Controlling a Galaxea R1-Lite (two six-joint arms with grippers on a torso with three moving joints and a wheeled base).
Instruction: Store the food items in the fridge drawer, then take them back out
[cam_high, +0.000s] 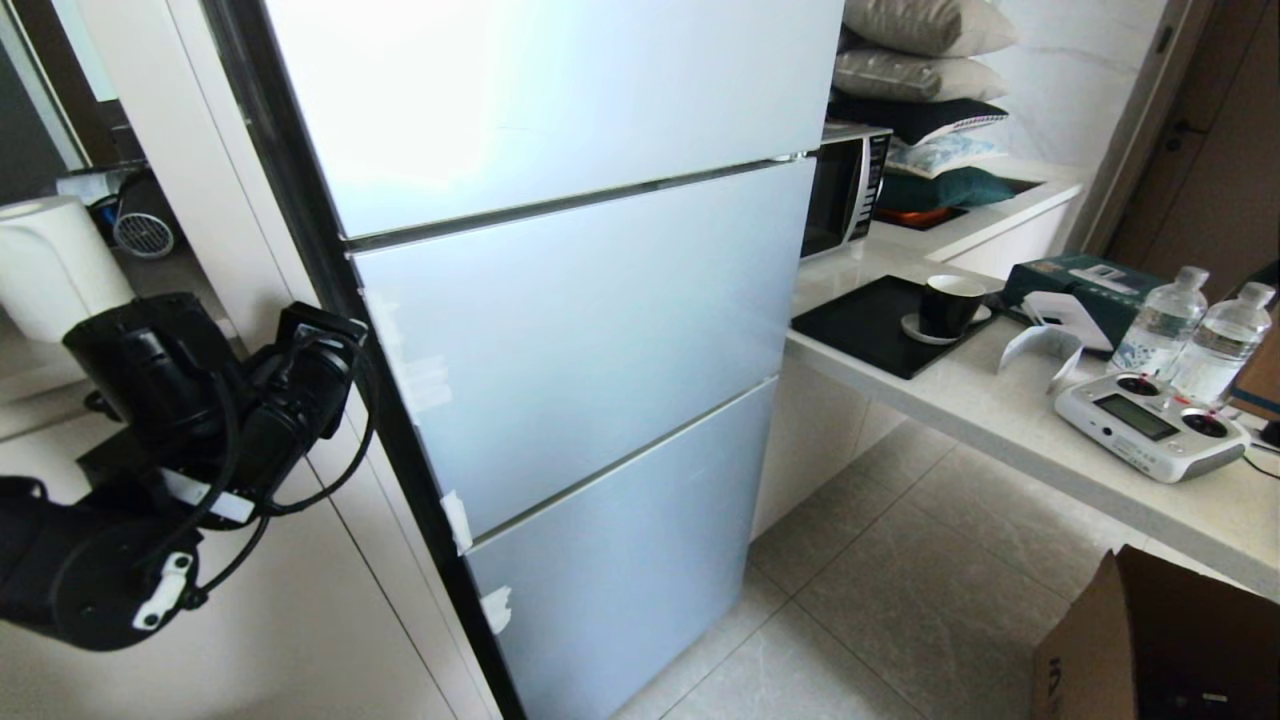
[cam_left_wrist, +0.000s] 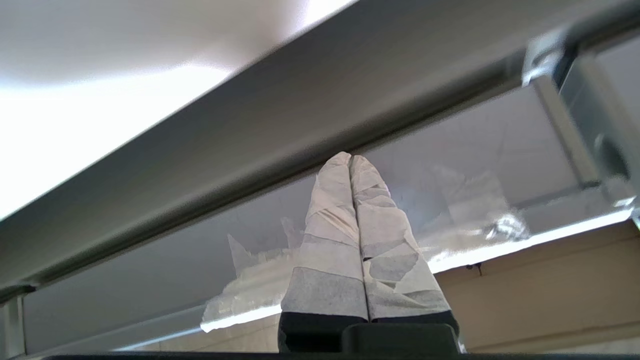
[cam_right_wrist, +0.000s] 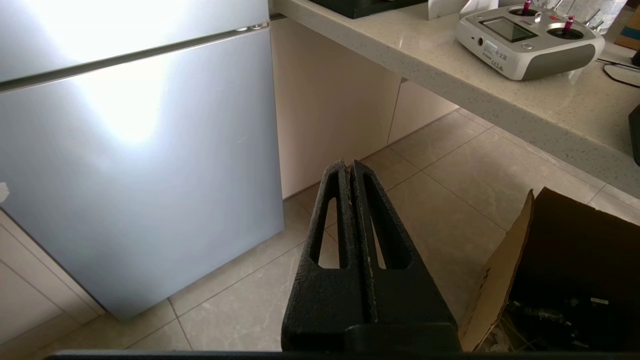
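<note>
The fridge (cam_high: 580, 340) stands shut, its three pale blue-grey panels all closed. The fridge drawer and the food items are hidden. My left arm (cam_high: 200, 400) reaches to the fridge's left side, level with the middle panel. In the left wrist view my left gripper (cam_left_wrist: 350, 157) is shut, its taped fingers (cam_left_wrist: 330, 240) pressed together with nothing between them. Their tips sit right at a dark grey strip (cam_left_wrist: 250, 150) along the panel's edge. My right gripper (cam_right_wrist: 347, 162) hangs shut and empty over the floor tiles, near the lower panel (cam_right_wrist: 140, 165).
A counter (cam_high: 1000, 420) juts out right of the fridge with a black tray (cam_high: 870, 320), a cup (cam_high: 948, 305), two water bottles (cam_high: 1160, 320) and a remote controller (cam_high: 1150, 425). A microwave (cam_high: 845, 190) stands behind. An open cardboard box (cam_high: 1150, 640) sits on the floor.
</note>
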